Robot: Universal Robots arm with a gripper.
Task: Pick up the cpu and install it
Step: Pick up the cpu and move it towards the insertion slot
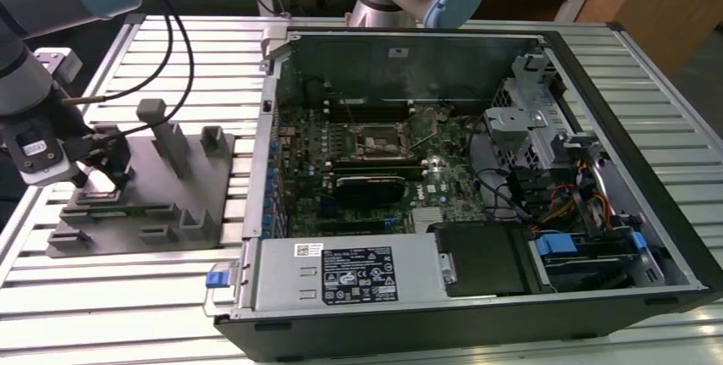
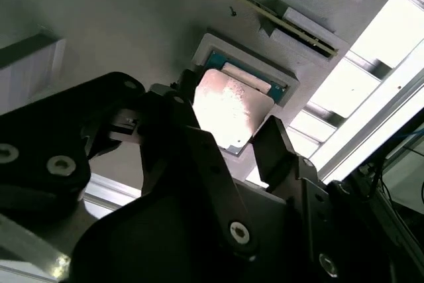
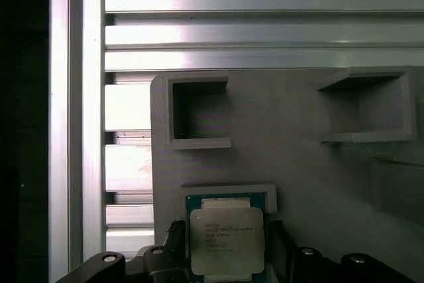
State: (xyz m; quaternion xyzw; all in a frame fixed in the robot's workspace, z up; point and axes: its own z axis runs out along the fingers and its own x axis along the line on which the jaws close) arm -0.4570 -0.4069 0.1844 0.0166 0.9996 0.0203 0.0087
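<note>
Cpu (image 3: 227, 230) (image 2: 228, 111) lies flat in a shallow square pocket (image 3: 228, 191) of a fixture plate, with the gripper around it.

Largest is the table (image 1: 135, 297), made of ribbed aluminium slats with a dull sheen. On it lies the computer case (image 1: 475, 333), a black steel box open on top, with a green motherboard (image 1: 373, 141) inside. Just beside the case, towards the exterior view's left, sits the fixture plate (image 1: 135, 212) (image 3: 291, 117). It is matte grey, with upright posts and boxy raised pockets.

The arm (image 1: 23, 69), a smooth grey tube with pale blue joint caps, reaches down to the plate. Its gripper (image 1: 100, 174) (image 3: 227, 246) is black and angular, fastened with round-headed screws, and a little more than half open. In both wrist views the fingers (image 3: 278, 236) (image 2: 271, 144) stand against two opposite edges of the chip.

Smallest, the cpu shows a silvery metal lid, square with a stepped edge, on a green rim.
</note>
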